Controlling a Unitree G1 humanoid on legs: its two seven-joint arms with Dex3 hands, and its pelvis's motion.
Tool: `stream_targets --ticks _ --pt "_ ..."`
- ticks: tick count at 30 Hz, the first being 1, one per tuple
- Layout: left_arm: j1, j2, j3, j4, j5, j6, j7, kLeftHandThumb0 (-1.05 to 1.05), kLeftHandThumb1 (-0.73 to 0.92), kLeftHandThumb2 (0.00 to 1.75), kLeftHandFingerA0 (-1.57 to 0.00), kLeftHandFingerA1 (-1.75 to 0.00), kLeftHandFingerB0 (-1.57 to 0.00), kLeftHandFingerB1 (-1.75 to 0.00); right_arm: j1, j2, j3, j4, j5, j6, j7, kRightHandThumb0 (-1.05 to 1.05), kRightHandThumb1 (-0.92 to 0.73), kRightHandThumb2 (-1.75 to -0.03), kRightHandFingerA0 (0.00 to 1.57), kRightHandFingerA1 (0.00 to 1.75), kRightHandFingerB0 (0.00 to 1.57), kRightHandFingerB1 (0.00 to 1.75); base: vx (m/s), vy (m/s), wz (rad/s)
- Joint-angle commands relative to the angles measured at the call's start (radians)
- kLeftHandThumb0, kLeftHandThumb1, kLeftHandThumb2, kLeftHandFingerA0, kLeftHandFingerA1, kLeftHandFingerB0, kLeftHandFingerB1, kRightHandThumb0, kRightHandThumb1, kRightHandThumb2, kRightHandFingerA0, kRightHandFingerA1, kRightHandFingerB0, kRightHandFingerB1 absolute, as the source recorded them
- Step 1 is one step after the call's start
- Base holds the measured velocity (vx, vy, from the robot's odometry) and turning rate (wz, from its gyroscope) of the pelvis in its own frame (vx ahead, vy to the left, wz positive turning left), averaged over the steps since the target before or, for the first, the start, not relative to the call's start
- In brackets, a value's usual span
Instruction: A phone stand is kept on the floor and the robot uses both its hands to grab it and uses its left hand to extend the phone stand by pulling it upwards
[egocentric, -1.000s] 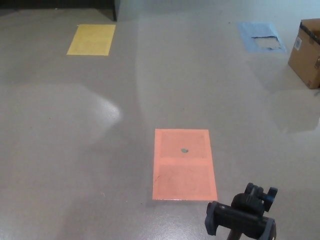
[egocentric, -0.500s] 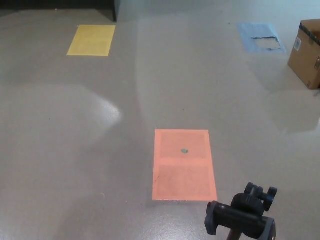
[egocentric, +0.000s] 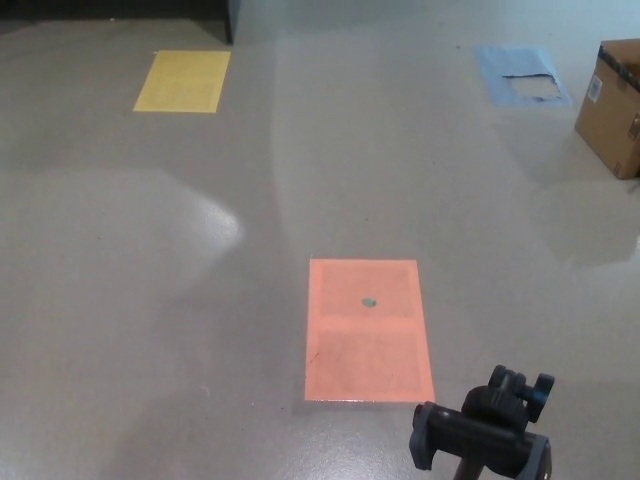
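While we look down at the grey floor (egocentric: 150, 300), neither of our hands shows anywhere, so we cannot place the phone stand (egocentric: 482, 430) against a hand or say how either hand's fingers are set. We see the stand at the near right of the scene, cut off by the lower edge of the view, so only its top part is visible. It is black, with a broad clamp-like holder (egocentric: 450, 440) lying roughly crosswise and tilted, and behind it a knobbed joint (egocentric: 518, 388) with a round knob sticking out to the right. A slim pole seems to run down from under the holder, though we can barely make it out at the picture's edge.

Just to the left and slightly farther from the stand lies an orange-pink rectangle (egocentric: 368, 345) flat on the floor, with a small dark spot (egocentric: 369, 301) in its far half. The stand's top appears close to the rectangle's near right corner without overlapping it. Far to the left lies a yellow rectangle (egocentric: 183, 80). Far to the right lies a blue rectangle (egocentric: 520, 72) with a torn patch in it, and a brown cardboard box (egocentric: 610, 105) stands at the right edge, well apart from the stand.
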Motion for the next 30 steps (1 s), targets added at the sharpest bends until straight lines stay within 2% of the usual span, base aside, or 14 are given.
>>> stream_targets --ticks 1,3,7,10,12,17,18,20,21,23,24,25,26,30 --pt "-0.014 -0.007 0.018 0.048 0.014 -0.150 -0.051 -0.79 0.90 0.67 -0.10 -0.36 -0.15 -0.27 0.011 -0.011 -0.010 0.033 -0.026 -0.070 -0.046 -1.05 -0.73 -1.11 0.00 0.13 0.00 0.07 0.00 0.000 0.00" --pt "-0.030 -0.013 0.021 0.080 0.005 -0.176 -0.059 -0.79 0.75 1.09 -0.02 -0.42 -0.10 -0.36 0.007 -0.010 -0.016 0.035 -0.061 -0.063 -0.075 -1.05 -0.74 -1.12 0.06 0.18 0.00 0.06 0.00 0.000 0.00" --pt "-0.047 -0.017 0.019 0.108 -0.025 -0.200 -0.084 -0.75 0.74 1.09 -0.03 -0.42 -0.06 -0.35 0.011 -0.009 -0.016 0.028 -0.057 -0.065 -0.069 -1.05 -0.74 -1.13 0.04 0.20 0.00 0.07 0.00 0.000 0.00" --pt "-0.050 -0.018 0.013 0.116 -0.056 -0.199 -0.110 -0.77 0.92 0.69 -0.08 -0.32 -0.15 -0.24 0.002 -0.011 -0.016 0.045 -0.068 -0.074 -0.084 -1.05 -0.75 -1.13 0.05 0.20 0.00 0.07 0.00 0.000 0.00" --pt "-0.052 -0.024 0.023 0.121 -0.041 -0.210 -0.104 -0.79 0.73 1.07 -0.04 -0.44 -0.08 -0.38 0.007 -0.013 -0.014 0.036 -0.059 -0.074 -0.071 -1.05 -0.75 -1.12 0.03 0.19 0.00 0.08 0.00 0.000 0.00" --pt "-0.054 -0.029 0.034 0.127 -0.032 -0.209 -0.111 -0.77 0.73 1.09 -0.03 -0.42 -0.08 -0.36 0.007 -0.013 -0.016 0.037 -0.062 -0.081 -0.073 -1.00 -0.73 -1.12 0.00 0.29 0.00 0.09 0.00 0.000 0.00" --pt "-0.061 -0.030 0.030 0.140 -0.050 -0.221 -0.125 -0.77 0.92 0.69 -0.09 -0.33 -0.16 -0.25 0.010 -0.012 -0.011 0.033 -0.038 -0.089 -0.054 -1.05 -0.75 -1.12 0.04 0.16 0.00 0.07 0.00 0.000 0.00" --pt "-0.050 -0.035 0.034 0.121 -0.048 -0.214 -0.121 -0.78 0.73 1.06 -0.04 -0.45 -0.08 -0.40 0.020 -0.008 -0.014 0.004 -0.046 -0.061 -0.049 -1.05 -0.75 -1.13 0.04 0.20 0.00 0.08 0.00 0.000 0.00" --pt "-0.046 -0.036 0.036 0.114 -0.045 -0.213 -0.122 -0.76 0.92 0.69 -0.10 -0.36 -0.16 -0.26 0.018 -0.009 -0.015 0.007 -0.053 -0.060 -0.054 -1.05 -0.74 -1.11 0.07 0.35 0.00 0.07 0.00 0.000 0.00" --pt "-0.051 -0.040 0.039 0.120 -0.047 -0.215 -0.125 -0.76 0.92 0.69 -0.09 -0.37 -0.17 -0.26 0.015 -0.010 -0.011 0.008 -0.036 -0.054 -0.037 -1.05 -0.74 -1.10 0.08 0.40 0.00 0.06 0.00 0.000 0.00" --pt "-0.047 -0.042 0.039 0.118 -0.054 -0.214 -0.128 -0.36 0.51 1.10 -0.01 -0.52 0.00 -0.48 0.016 -0.010 -0.011 0.005 -0.037 -0.051 -0.035 -0.95 -0.66 -1.00 0.07 0.40 0.00 0.00 0.00 0.000 0.00" --pt "-0.047 -0.044 0.038 0.118 -0.059 -0.216 -0.133 -0.76 0.92 0.69 -0.10 -0.37 -0.17 -0.26 0.016 -0.008 -0.012 0.002 -0.038 -0.044 -0.035 -1.05 -0.73 -1.11 0.08 0.34 0.00 0.06 0.00 0.000 0.00" --pt "-0.045 -0.045 0.041 0.112 -0.053 -0.208 -0.133 -0.78 0.73 1.06 -0.04 -0.45 -0.08 -0.41 0.010 -0.009 -0.013 0.008 -0.045 -0.048 -0.042 -1.04 -0.73 -1.11 0.00 0.28 0.00 0.04 0.00 0.000 0.00" --pt "-0.049 -0.047 0.059 0.111 -0.021 -0.192 -0.127 -0.79 0.92 0.70 -0.09 -0.35 -0.16 -0.27 -0.007 -0.008 -0.014 0.029 -0.057 -0.060 -0.060 -1.00 -0.70 -1.04 0.05 0.48 0.00 0.00 0.00 0.000 0.00"
